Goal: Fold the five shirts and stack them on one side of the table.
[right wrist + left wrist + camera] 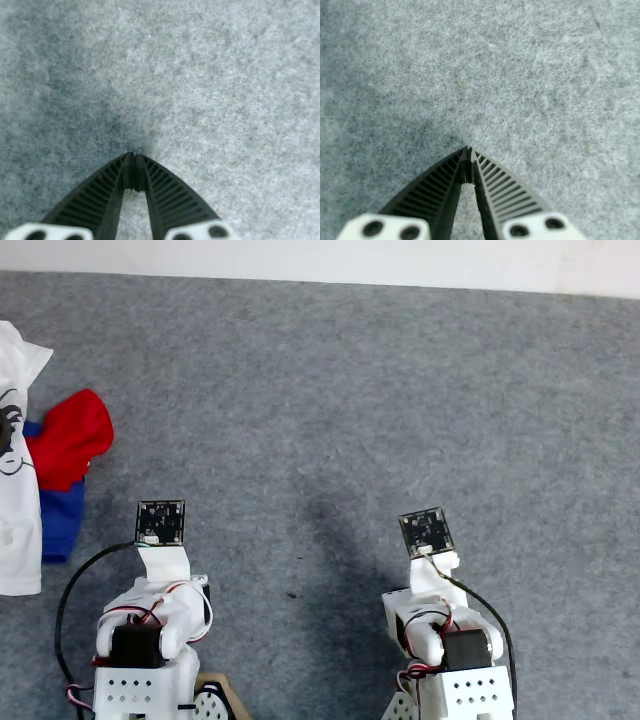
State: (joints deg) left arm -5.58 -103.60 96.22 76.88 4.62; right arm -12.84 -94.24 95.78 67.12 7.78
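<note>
Currently shirts [45, 465] lie well left of both closed, empty end effectors [468, 151] [131, 156].

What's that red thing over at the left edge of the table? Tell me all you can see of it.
The red thing is a soft piece of cloth, apparently one of the shirts, plain red with no print visible. It lies crumpled in a rounded lump, not folded, near the left edge of the grey, felt-like table. Its lower part rests on a blue garment, and a white shirt with a dark print covers its left side. Nothing else touches it.
</note>
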